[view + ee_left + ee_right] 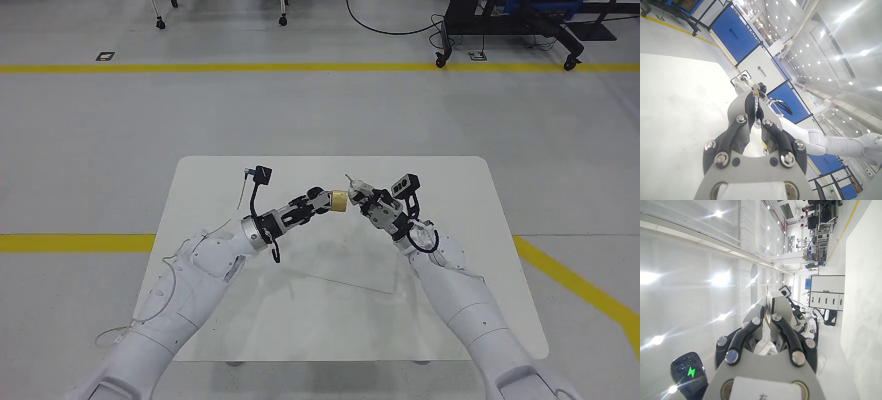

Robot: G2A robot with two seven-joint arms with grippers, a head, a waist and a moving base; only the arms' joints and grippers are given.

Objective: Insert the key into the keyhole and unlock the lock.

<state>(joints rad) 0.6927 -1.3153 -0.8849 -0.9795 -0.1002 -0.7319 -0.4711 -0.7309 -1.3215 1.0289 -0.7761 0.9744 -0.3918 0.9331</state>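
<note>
- Left pincer: fingers clamped together on the lock, a brass body with a metal shackle running back between the finger pads.
- Right pincer: fingers drawn together on a thin metal piece, taken to be the key.
- Top view: the two pincers meet tip to tip above the middle of the white worktop; the lock is held clear of the surface, just beside the right pincer.
- Whether the key has entered the keyhole cannot be told.
</note>
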